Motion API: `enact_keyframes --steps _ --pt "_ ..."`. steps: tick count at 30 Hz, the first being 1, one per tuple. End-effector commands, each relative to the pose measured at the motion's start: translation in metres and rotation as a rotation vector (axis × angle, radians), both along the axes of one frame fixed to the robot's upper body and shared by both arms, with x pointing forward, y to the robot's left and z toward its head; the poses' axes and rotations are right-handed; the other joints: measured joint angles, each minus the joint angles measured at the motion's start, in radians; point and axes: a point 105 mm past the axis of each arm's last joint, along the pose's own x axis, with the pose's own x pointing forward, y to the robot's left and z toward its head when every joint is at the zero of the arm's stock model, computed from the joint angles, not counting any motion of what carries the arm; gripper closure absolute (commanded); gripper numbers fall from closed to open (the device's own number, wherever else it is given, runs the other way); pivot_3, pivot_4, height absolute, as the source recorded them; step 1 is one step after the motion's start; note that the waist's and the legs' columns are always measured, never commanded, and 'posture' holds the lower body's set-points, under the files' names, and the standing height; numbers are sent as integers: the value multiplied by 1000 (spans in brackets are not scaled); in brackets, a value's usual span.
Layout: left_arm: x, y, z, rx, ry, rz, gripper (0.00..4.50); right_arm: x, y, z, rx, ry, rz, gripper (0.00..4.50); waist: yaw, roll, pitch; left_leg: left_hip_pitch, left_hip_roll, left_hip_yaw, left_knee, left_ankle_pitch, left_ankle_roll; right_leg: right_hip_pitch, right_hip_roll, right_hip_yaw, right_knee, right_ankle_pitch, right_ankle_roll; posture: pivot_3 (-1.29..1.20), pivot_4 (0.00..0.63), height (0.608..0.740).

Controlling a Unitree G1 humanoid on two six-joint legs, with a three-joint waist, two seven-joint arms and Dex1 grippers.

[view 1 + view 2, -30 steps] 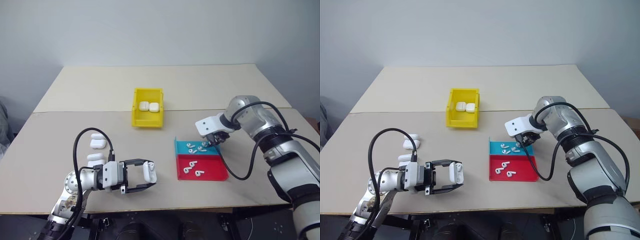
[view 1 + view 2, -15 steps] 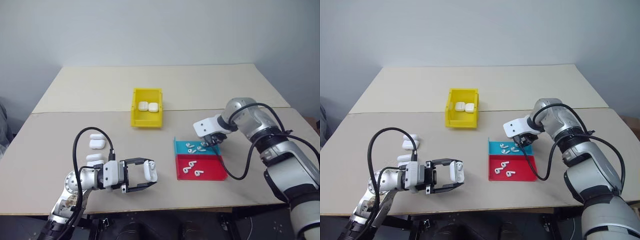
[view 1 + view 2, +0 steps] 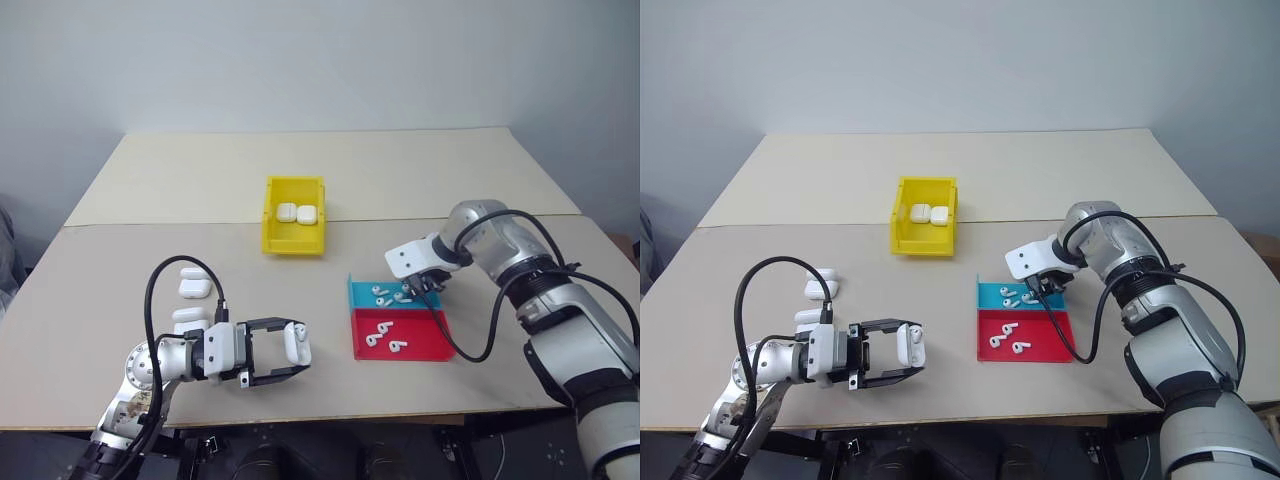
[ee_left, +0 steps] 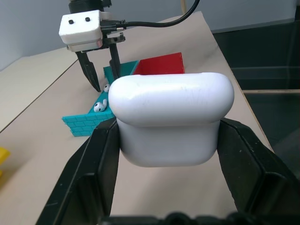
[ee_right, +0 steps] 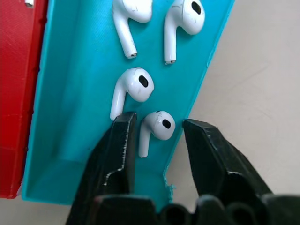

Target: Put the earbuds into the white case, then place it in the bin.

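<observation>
**Right gripper straddling an earbud in the blue tray; left gripper holding the case**

The yellow bin (image 3: 296, 215) is the landmark. Left of the bin and nearer the viewer, spare cases (image 3: 194, 283) lie on the table (image 3: 150, 180). Nearer still, the left gripper (image 3: 290, 352) is clenched on the white case (image 3: 296, 343), fingers pressing its two narrow edges, lid end facing out. Two further cases (image 3: 297, 213) already sit inside the bin.

Right of the bin and nearer, the blue tray (image 3: 360, 293) abuts the red tray (image 3: 425, 340). The right gripper (image 5: 157, 136) points steeply down into the blue tray, its jaws parted on either side of one earbud (image 5: 156, 128) at the tray's outer wall, not visibly touching it. Other earbuds (image 5: 131, 89) lie just beside; three more (image 3: 385, 338) rest in the red tray.

Handling, as a judgement: the earbud is very light, rigid and glossy, therefore likely to slip or flick away under an off-centre pinch. Grip across the bulb or upper stem, squarely. The wall beside it limits finger clearance.
</observation>
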Motion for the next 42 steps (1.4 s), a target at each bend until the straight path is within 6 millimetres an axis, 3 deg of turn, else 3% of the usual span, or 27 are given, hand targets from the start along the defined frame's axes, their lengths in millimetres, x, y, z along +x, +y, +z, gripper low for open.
enact_keyframes --steps 1,10,13,26,30,34,39,42 --pt "-1 0 7 0 -37 1 1700 3 -2 1 -2 -25 -3 2445 0 0 0 0 0 0 0 0 0 0 0 0 0 0 0 0 150 740" --pt "-1 2 7 0 -37 7 1700 0 -6 0 -7 -8 -1 2445 0 0 0 1 0 0 0 0 0 1 0 0 0 0 0 0 150 740" --pt "-2 1 7 2 -29 5 1700 1 -7 -1 -13 -12 -2 2962 0 0 0 1 0 0 0 0 0 1 0 0 0 0 0 0 150 740" --pt "-2 2 8 3 -29 9 1700 2 -10 -5 -30 -21 -12 2962 0 0 0 1 0 0 0 0 0 1 0 0 0 0 0 0 150 740" --pt "-2 2 8 4 -30 9 1700 2 -11 -6 -24 -25 -16 3812 0 1 0 2 0 0 0 0 0 1 0 0 0 0 0 0 150 740" --pt "-2 2 8 4 -28 9 1700 0 -10 -6 -16 -18 -11 3812 0 1 -1 2 0 0 0 0 0 1 0 0 0 0 0 0 150 740" --pt "-1 2 9 4 -32 4 1700 -1 -9 -1 12 -36 -10 3812 0 1 -1 1 0 0 -1 0 0 1 0 0 0 0 0 0 150 740" --pt "1 -1 15 -26 -44 3 1700 -6 0 20 140 -49 -17 3812 1 1 0 1 0 0 -1 0 0 1 0 0 0 0 0 0 150 740"
